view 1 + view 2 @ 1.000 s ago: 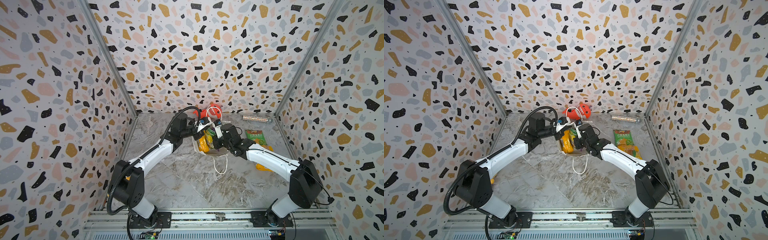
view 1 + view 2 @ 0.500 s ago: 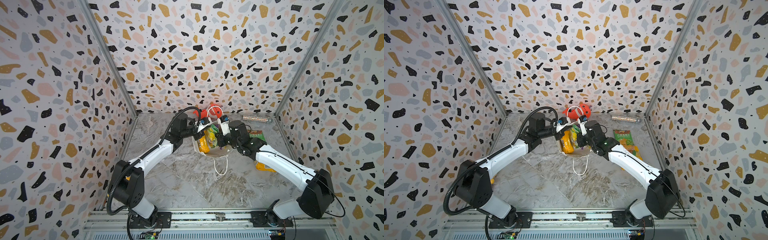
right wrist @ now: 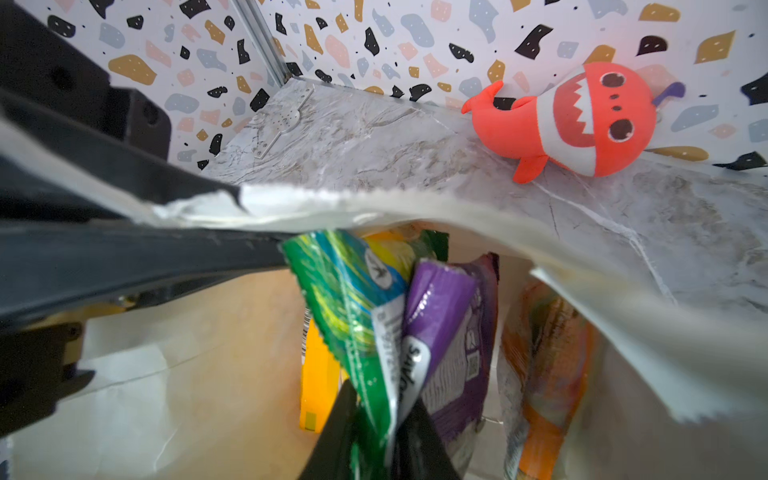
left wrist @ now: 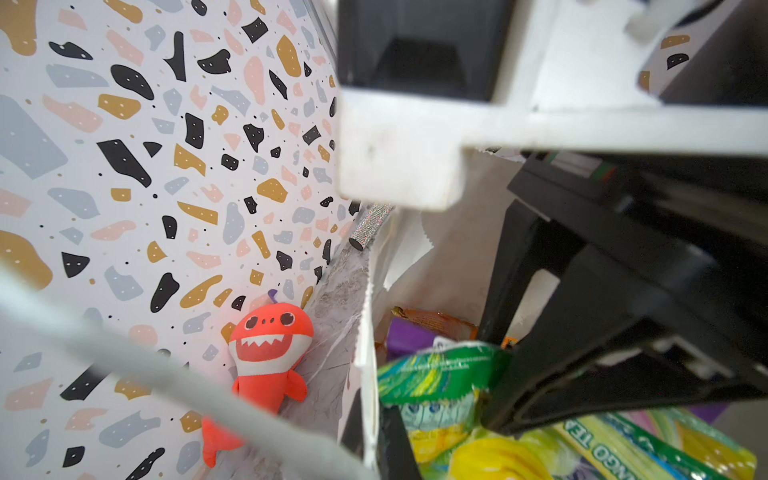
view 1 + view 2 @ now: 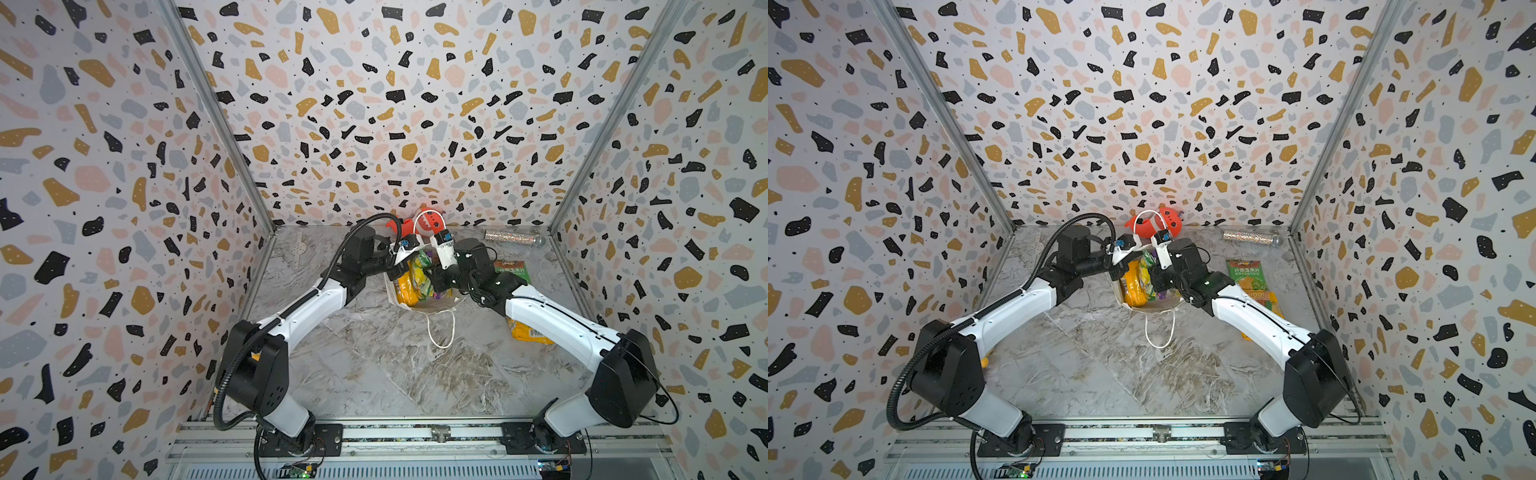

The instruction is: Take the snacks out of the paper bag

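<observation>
Our right tool (image 3: 380, 399) is back inside the white paper bag (image 3: 415, 203), around the shiny green snack packet (image 3: 349, 307); pinching, we cannot tell. Our left tool (image 5: 394, 272) grips the rim. Maybe this snack leaves next.

Snacks (image 5: 409, 283) are packed in the paper bag (image 5: 432, 305); plush (image 5: 424, 220) is wedged behind it, tube (image 5: 513, 237) left at back-right corner.

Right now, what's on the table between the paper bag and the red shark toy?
Nothing. The right wrist view shows only bare marble table between the paper bag and the shark plush.
</observation>
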Motion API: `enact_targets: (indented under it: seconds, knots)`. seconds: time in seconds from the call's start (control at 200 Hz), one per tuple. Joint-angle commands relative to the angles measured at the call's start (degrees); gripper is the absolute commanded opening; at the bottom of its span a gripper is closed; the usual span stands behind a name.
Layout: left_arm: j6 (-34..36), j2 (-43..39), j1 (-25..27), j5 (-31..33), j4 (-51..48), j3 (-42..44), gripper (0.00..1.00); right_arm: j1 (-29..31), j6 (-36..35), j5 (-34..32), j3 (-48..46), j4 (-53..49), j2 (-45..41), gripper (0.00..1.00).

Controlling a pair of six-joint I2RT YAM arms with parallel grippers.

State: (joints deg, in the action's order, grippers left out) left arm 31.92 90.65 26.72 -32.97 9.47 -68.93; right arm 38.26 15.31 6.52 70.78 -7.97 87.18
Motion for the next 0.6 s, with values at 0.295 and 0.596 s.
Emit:
enact_targets:
  seconds: [0.295, 0.596]
  knots:
    - [-0.72, -1.26, 0.53, -2.38, 2.83, -0.15, 0.0, 0.17, -0.24, 5.15, 3.13, 6.71, 1.3, 0.16]
    - [-0.98, -1.09, 0.53, -2.45, 2.74, -0.39, 0.0, 0.2, -0.78, 3.25, 3.33, 6.22, 1.93, 0.05]
